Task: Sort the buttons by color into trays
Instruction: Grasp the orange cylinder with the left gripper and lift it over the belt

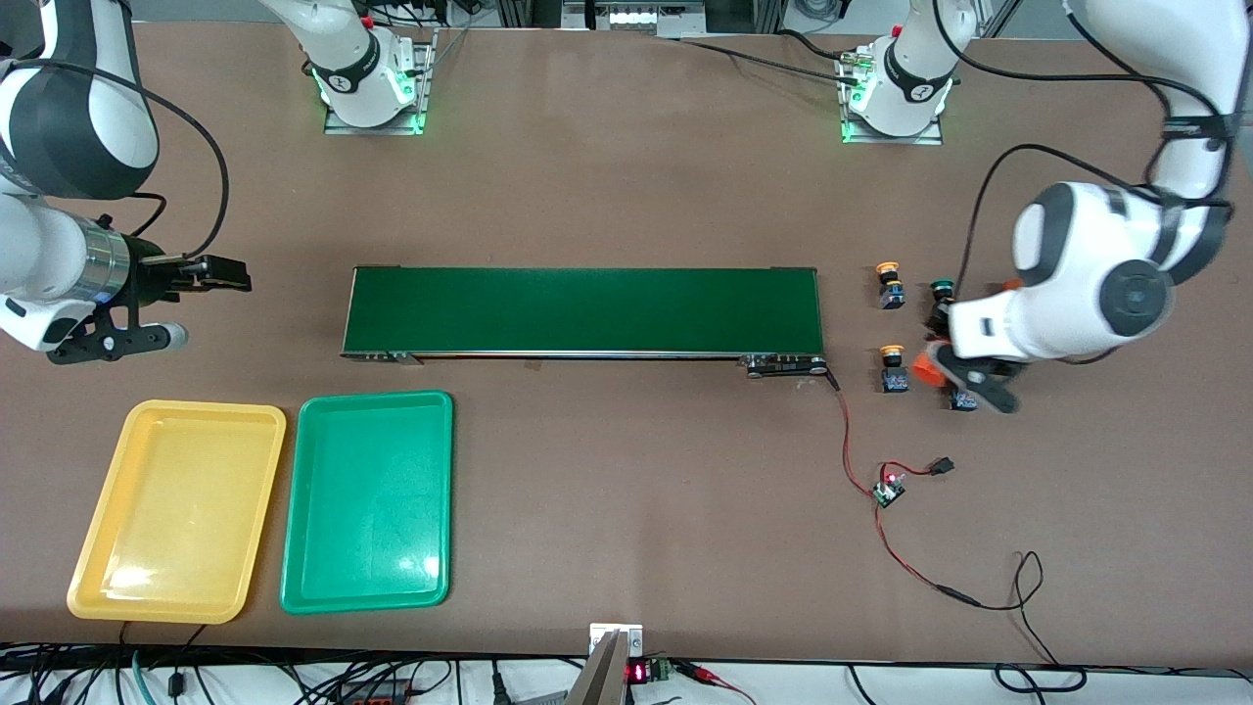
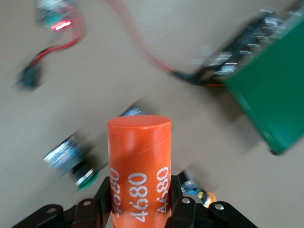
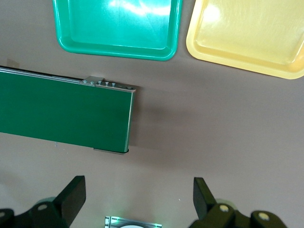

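Note:
Two yellow-capped buttons (image 1: pixel 889 284) (image 1: pixel 892 367) and a green-capped one (image 1: pixel 942 291) stand off the left arm's end of the belt. A fourth button body (image 1: pixel 964 399) shows under the left hand, its cap hidden. My left gripper (image 1: pixel 935 370) (image 2: pixel 139 190) moves well above them, shut on an orange cylinder (image 2: pixel 138 156) marked 4680. A green button (image 2: pixel 78 168) and a yellow one (image 2: pixel 205 194) lie beside it. The yellow tray (image 1: pixel 93 573) (image 3: pixel 285 66) and green tray (image 1: pixel 313 587) (image 3: pixel 116 50) are both bare. My right gripper (image 1: pixel 220 274) (image 3: pixel 137 197) waits open.
A long dark-green conveyor belt (image 1: pixel 582 311) (image 3: pixel 61 114) (image 2: pixel 270 95) runs across the middle of the table. A red-and-black cable with a small circuit board (image 1: pixel 889 490) (image 2: pixel 57 21) trails from the belt's end toward the front camera.

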`<state>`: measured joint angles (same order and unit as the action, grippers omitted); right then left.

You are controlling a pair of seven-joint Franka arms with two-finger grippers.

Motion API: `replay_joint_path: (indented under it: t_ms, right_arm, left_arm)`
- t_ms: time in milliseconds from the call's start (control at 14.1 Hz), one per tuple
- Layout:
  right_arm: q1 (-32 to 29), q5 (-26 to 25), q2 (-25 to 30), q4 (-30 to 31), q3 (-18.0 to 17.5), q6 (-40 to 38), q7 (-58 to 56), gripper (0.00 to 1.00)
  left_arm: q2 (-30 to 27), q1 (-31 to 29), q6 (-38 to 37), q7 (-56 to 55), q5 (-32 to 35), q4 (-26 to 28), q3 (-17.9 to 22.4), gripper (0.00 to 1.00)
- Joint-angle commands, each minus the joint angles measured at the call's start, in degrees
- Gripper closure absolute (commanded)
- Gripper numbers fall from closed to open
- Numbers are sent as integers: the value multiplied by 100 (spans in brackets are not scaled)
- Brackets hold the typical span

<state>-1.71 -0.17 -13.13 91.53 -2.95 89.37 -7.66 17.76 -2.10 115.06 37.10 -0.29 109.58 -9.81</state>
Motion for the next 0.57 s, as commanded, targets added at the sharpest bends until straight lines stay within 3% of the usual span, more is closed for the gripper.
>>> replay_joint_path:
  t_ms: [0,284,497]
  right_arm:
    - [-5,8,-6,-57,-21,-77,-78,0]
    - [13,8,3,-57,-30,-77,-69,0]
    - [13,17,3,-57,-30,-77,-86,0]
  left_arm:
    - [-63,78,-116,587,-85,133,-555,86]
    - [52,271,112,1360,-68,352,-1223,88]
    - [60,280,927,1634,11,914,-1646,90]
